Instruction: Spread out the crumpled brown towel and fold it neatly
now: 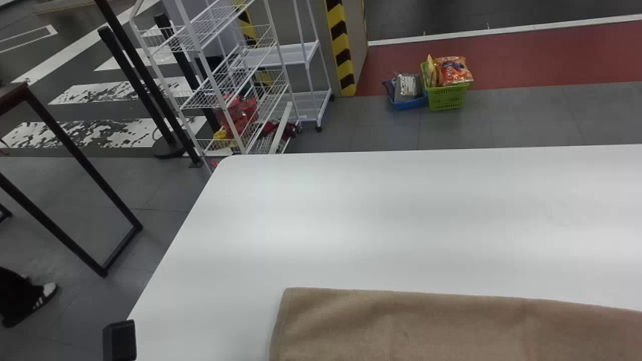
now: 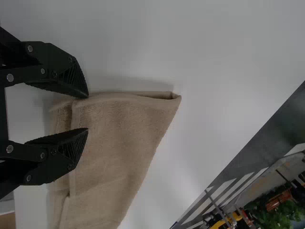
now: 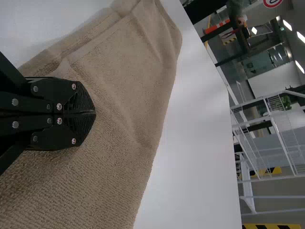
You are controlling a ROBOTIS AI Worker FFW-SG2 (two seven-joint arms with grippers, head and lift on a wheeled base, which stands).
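Note:
The brown towel (image 1: 451,326) lies folded into a long strip near the front of the white table, its left end visible in the head view. A black part of my left arm (image 1: 119,341) shows at the bottom left there. In the left wrist view my left gripper (image 2: 85,113) is open, its fingers apart over one end of the towel (image 2: 119,138), where layers and a small open fold show. My right gripper (image 3: 95,112) is shut, fingertips together above the towel (image 3: 124,95), with no cloth visible between them. Slight creases run across the cloth there.
The white table (image 1: 351,215) extends behind and left of the towel. Beyond it stand a white wire rack (image 1: 235,90), a green basket (image 1: 448,96) with snack bags and a blue basket (image 1: 409,104). A black metal frame (image 1: 80,150) stands on the floor at left.

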